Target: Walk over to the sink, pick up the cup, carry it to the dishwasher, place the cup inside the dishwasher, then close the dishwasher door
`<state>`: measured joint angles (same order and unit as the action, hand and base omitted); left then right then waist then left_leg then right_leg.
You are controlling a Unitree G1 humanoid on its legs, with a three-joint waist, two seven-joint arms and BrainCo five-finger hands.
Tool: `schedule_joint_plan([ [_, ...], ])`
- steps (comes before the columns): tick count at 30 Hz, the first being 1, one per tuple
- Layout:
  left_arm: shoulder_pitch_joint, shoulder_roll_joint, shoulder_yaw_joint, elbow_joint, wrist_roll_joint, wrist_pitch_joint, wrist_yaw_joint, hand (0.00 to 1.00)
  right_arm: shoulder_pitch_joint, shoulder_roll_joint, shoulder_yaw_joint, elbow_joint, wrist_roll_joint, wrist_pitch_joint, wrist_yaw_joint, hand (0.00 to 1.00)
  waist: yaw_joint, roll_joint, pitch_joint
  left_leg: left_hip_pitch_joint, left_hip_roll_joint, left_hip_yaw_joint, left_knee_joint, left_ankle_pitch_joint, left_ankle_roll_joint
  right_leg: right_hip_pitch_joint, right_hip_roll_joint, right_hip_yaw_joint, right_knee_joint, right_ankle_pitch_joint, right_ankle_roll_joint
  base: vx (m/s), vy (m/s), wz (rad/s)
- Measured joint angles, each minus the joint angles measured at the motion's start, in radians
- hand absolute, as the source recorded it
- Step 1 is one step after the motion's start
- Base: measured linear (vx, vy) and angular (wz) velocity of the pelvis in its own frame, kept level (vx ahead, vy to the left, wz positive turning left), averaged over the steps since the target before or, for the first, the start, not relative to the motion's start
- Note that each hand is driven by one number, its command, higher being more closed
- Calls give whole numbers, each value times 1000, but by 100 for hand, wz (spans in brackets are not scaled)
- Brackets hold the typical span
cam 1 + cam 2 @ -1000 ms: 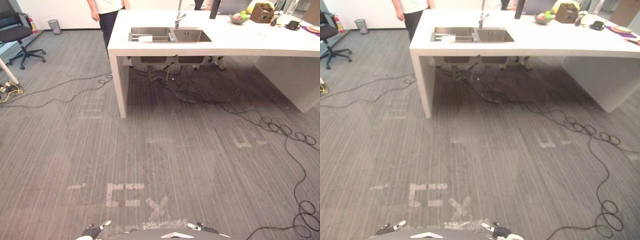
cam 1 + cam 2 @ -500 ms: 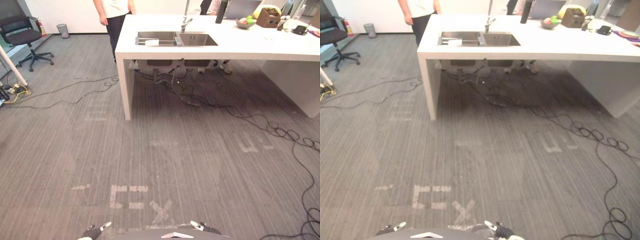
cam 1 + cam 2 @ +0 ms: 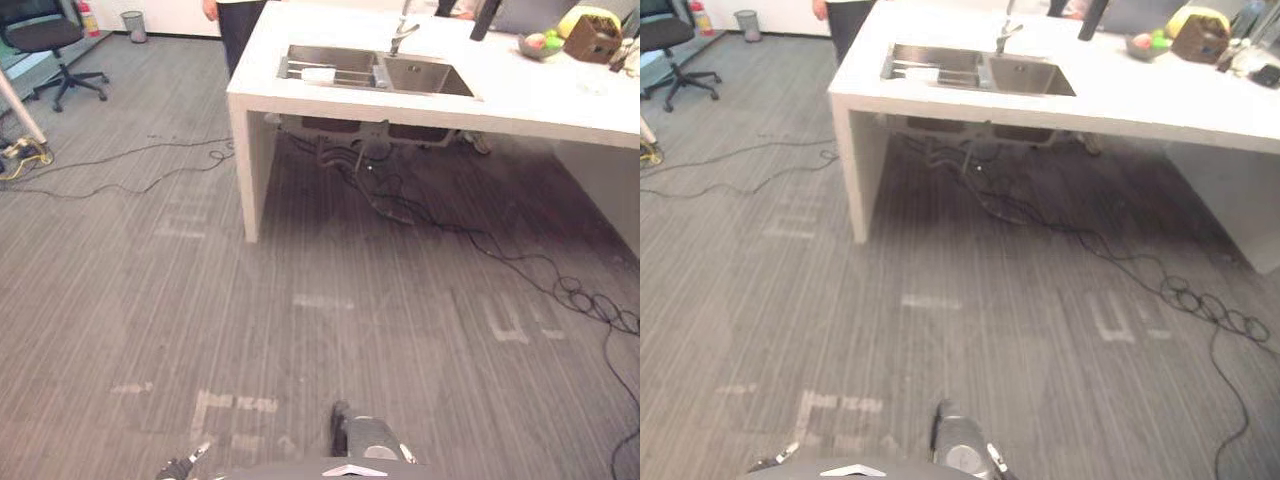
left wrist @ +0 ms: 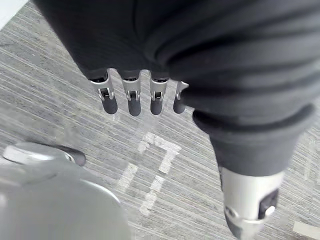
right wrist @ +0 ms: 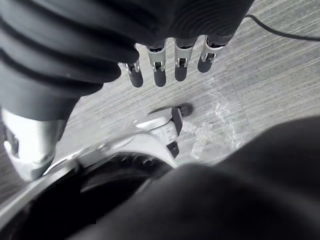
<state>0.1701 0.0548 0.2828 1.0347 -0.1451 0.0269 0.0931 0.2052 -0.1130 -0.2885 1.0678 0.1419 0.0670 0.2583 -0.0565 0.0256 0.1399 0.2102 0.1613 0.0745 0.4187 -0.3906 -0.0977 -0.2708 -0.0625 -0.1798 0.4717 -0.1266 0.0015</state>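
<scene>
Two empty hands, and the walk to the sink looks like the step in hand.
The left hand (image 4: 132, 100) and right hand (image 5: 159, 72) hang down over the grey carpet (image 3: 300, 300), fingers loose and straight, nothing in either. At the top centre of the frame the white counter (image 3: 520, 95) carries the steel sink (image 3: 425, 78). What I take for the cup (image 3: 318, 74), small and white, lies on the rack (image 3: 350, 72) across the sink's left half. A person (image 3: 240, 20) stands at the counter's corner, upper left. Next, I'd say, it must cross the carpet to the counter's edge, square up, then raise a hand for the cup.
</scene>
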Motion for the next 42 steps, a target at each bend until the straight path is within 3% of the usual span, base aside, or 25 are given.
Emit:
schedule_joint_plan([
  [1, -1, -5, 3, -6, 4, -8, 3, 0, -2, -7, -2, 7, -14, 3, 2, 0, -2, 8, -6, -50, 17, -3, 107, 30, 0, 8, 13, -4, -5, -13, -12, 633, -371, -35],
  [2, -12, -19, 17, -6, 12, -19, 8, 0, -2, -21, -4, 8, -35, 2, 9, 0, -3, 30, -7, -155, 60, -4, 334, 126, 0, 49, 46, -8, -43, -32, -33, 782, -434, -22],
  [3, -25, -37, 38, -8, 12, -38, 9, 0, -3, -32, -9, 10, -58, 0, 19, 0, -3, 44, 4, -253, 110, 11, 553, 153, 6, 132, 87, -9, -110, -42, -50, 663, -328, -12],
  [4, -28, -40, 44, -14, 12, -46, 9, 0, -8, -34, -10, 9, -65, -4, 22, 0, -2, 47, 10, -289, 120, 11, 639, 147, 13, 182, 101, -13, -142, -46, -58, 663, -278, 4],
  [6, -36, -32, 40, -48, 16, -82, 9, 0, -5, -23, -5, 12, -70, -8, 22, 0, 13, 16, 32, -415, 74, 14, 780, 124, 10, 374, 113, -18, -257, -62, -81, 598, -219, 8],
  [10, -56, -28, 7, -87, 35, -149, 34, 0, -54, -20, -2, -2, -68, -24, 23, 0, 67, -7, 49, -561, 15, 180, 492, 96, 45, 521, 99, 36, -346, -73, -73, 532, -87, -56],
  [12, -55, -26, -19, -96, 53, -185, 64, 0, -61, -7, -5, -35, -68, -33, 23, 0, 80, -16, 55, -553, -37, 195, 111, 197, 73, 582, 72, 47, -360, -116, -36, 610, 62, -88],
  [13, -49, -27, -61, -113, 53, -213, 92, 0, -63, 0, -8, -41, -67, -46, 24, 0, 91, -15, 57, -538, -56, 132, -106, 318, 74, 615, 63, 94, -370, -173, -10, 499, 158, -90],
  [15, -44, -18, -98, -125, 63, -239, 117, 0, -76, 4, -4, -43, -67, -47, 20, 0, 92, -11, 58, -529, -78, 114, -115, 449, 102, 631, 53, 122, -357, -206, -13, 445, 193, -50],
  [16, -79, -13, -151, -159, 70, -268, 148, 0, -84, 19, 13, -29, -66, -42, 20, 0, 81, -55, 61, -537, -106, 113, -88, 430, 119, 613, 30, 153, -318, -203, -34, 472, 233, -3],
  [18, -123, -9, -249, -194, 75, -279, 154, 0, -93, 23, 17, -25, -59, -34, 16, 0, 75, -70, 68, -543, -136, 100, -80, 417, 142, 558, 6, 169, -214, -174, -33, 483, 281, 20],
  [21, -136, -10, -361, -319, 111, -276, 157, 0, -95, 29, 19, 3, -30, -25, 16, 0, 63, -90, 63, -481, -193, 100, -66, 350, 190, 469, -41, 176, 85, -111, 83, 391, 199, 17],
  [22, -132, -4, -376, -403, 110, -268, 157, 0, -95, 28, 19, 9, -21, -24, 16, 0, 64, -95, 62, -437, -213, 110, -58, 308, 201, 399, -68, 198, 267, -9, 217, 434, 179, 2],
  [23, -127, 6, -376, -481, 110, -258, 162, 0, -94, 30, 17, 9, -9, -27, 17, 0, 64, -99, 64, -393, -231, 111, -63, 277, 209, 346, -88, 206, 395, 113, 253, 513, 202, -9],
  [25, -122, 27, -365, -647, 110, -234, 167, 0, -93, 38, 7, 9, 13, -44, 23, 0, 62, -103, 68, -293, -266, 111, -127, 260, 211, 209, -128, 176, 655, 114, 157, 407, 136, -9],
  [26, -130, 40, -365, -749, 122, -217, 197, 0, -91, 27, 6, 9, 13, -56, 25, 0, 49, -88, 67, -237, -269, 86, -166, 254, 216, 123, -112, 134, 732, 60, 77, 369, 87, 25],
  [27, -152, 45, -371, -840, 157, -208, 226, 0, -83, 24, -7, 9, 13, -65, 23, 0, 34, -73, 68, -194, -268, 43, -201, 253, 215, 46, -90, 79, 726, 7, 50, 372, 65, 48],
  [31, -241, 58, -423, -1051, 303, -175, 266, 0, -1, 49, -11, 9, 48, -65, 17, 0, 14, -61, 65, -91, -252, -55, -244, 231, 170, -24, -92, -5, 331, -74, 48, 411, -52, 92],
  [33, -270, 87, -418, -1209, 388, -167, 319, 0, 48, 69, -33, 11, 49, -58, 16, 0, 11, -45, 54, -57, -216, -102, -175, 141, 118, -4, -78, 5, 38, -22, 34, 583, -189, 55],
  [35, -258, 115, -394, -1308, 434, -165, 363, 0, 78, 82, -7, 9, 3, -44, 21, 0, 6, -56, 41, -34, -190, -92, -97, 53, 63, 28, -72, 6, -37, 86, 7, 530, -234, 35],
  [36, -239, 123, -377, -1340, 461, -173, 366, 0, 87, 77, 7, 11, -6, -22, 26, 0, 9, -57, 27, -21, -166, -74, -51, 19, 37, 45, -64, -3, -26, 54, -19, 717, -351, 10],
  [37, -202, 110, -375, -1377, 488, -174, 358, 0, 98, 35, 36, 4, -38, 3, 44, 0, 12, -14, 11, -48, -109, -42, 80, 12, 21, 76, -18, -21, -27, 13, -32, 695, -375, -2],
  [39, -194, 94, -397, -1413, 503, -172, 333, 0, 109, -11, 52, -1, -64, 20, 71, 0, 17, 35, -3, -169, -40, -17, 343, 76, -5, 133, 32, -32, -75, -7, -48, 561, -287, -8],
  [40, -199, 95, -433, -1434, 524, -168, 270, 0, 115, -41, 54, 0, -102, 32, 102, 0, 29, 48, -13, -250, 50, 59, 494, 82, -8, 224, 57, -45, -154, -12, -57, 454, -209, -11],
  [42, -213, 115, -481, -1428, 526, -159, 215, 0, 117, -43, 48, 13, -124, 48, 105, 0, 27, 20, -35, -265, 82, 137, 402, 69, 5, 288, 46, -47, -230, -6, -65, 458, -225, -2],
])
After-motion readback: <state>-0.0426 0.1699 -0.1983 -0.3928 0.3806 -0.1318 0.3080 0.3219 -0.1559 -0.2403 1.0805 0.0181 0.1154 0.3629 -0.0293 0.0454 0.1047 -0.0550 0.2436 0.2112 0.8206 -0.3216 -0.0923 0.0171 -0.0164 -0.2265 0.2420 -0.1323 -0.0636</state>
